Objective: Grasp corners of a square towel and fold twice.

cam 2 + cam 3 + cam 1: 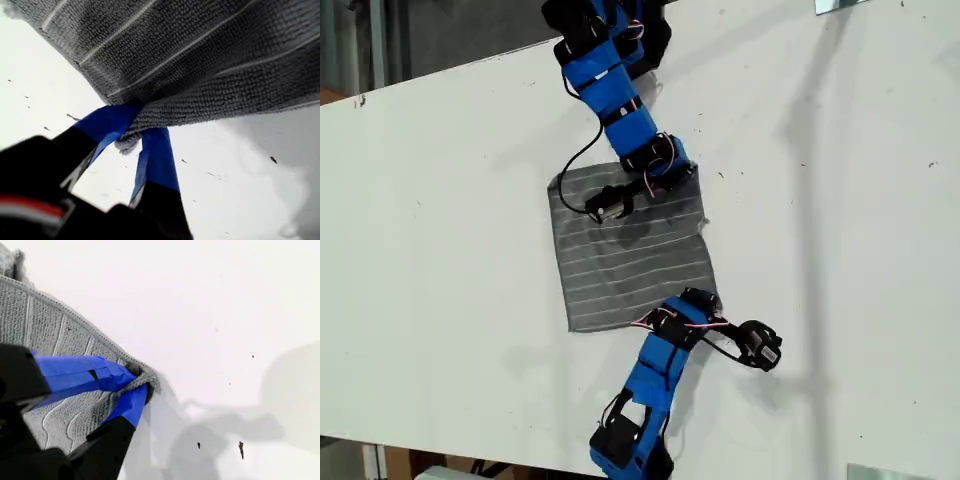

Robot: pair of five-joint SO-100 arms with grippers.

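One soft grey square towel (pixel 630 250) with thin white stripes, flat on the white table (pixel 440 220).
My first gripper (pixel 135 140) and my second gripper (pixel 137 387) each pinch one towel corner in closed jaws.

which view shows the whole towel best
The exterior view: the towel lies flat with most of its outline visible. The first wrist view shows one pinched corner and the striped top side; the second shows another pinched corner.

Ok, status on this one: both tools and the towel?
My first gripper shut on a towel corner. My second gripper shut on another corner. Towel still flat, unfolded. Nothing in the way.
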